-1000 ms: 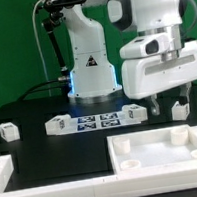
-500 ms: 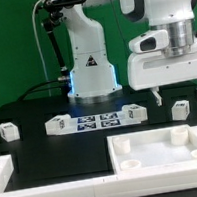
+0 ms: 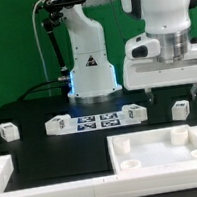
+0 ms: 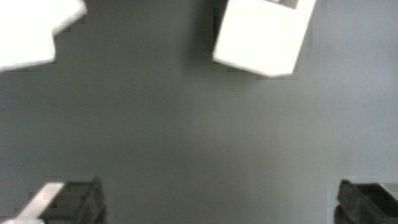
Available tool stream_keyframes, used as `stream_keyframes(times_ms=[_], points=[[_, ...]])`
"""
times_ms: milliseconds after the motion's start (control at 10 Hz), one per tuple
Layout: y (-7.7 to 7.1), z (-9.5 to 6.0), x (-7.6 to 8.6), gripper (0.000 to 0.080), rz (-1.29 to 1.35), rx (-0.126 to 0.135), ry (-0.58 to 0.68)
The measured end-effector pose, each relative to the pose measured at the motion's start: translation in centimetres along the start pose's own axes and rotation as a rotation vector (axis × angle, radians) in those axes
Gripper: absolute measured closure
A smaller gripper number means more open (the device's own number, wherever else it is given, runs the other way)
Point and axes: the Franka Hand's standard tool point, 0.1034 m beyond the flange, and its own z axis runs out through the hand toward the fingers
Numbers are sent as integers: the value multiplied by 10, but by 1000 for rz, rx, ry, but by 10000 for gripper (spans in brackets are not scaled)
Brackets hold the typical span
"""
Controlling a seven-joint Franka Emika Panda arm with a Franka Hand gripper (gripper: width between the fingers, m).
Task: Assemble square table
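Note:
The white square tabletop (image 3: 159,147) with a raised rim lies flat at the front right. Four short white legs stand on the black table: one at the exterior view's far left (image 3: 7,129), two at either end of the marker board (image 3: 58,124) (image 3: 136,112), and one at the right (image 3: 180,109). My gripper (image 3: 172,94) hangs open and empty above the right leg, clear of it. In the wrist view my gripper (image 4: 217,205) shows two dark fingertips (image 4: 63,200) set wide apart with nothing between them. A white block (image 4: 267,38) and a second white piece (image 4: 36,30) lie beyond.
The marker board (image 3: 98,122) lies flat in front of the robot base (image 3: 91,72). Long white border bars run along the front (image 3: 89,194) and the front left (image 3: 3,170). A green backdrop stands behind.
My gripper was near the right leg a second ago. It has stayed open and moved level, and the leg still stands free on the table.

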Motion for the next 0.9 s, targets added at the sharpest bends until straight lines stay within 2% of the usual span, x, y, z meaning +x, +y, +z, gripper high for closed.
stream_keyframes(times_ms=[100, 400, 500, 600, 700, 800, 900], points=[[1, 0, 5, 151, 17, 3, -53], [7, 3, 5, 151, 10, -20, -195], [7, 6, 2, 151, 30, -16, -266], [2, 14, -2, 151, 95, 34, -343], [0, 19, -4, 151, 136, 71, -405], [2, 22, -5, 151, 149, 80, -436], [2, 22, -4, 151, 146, 77, -430]])
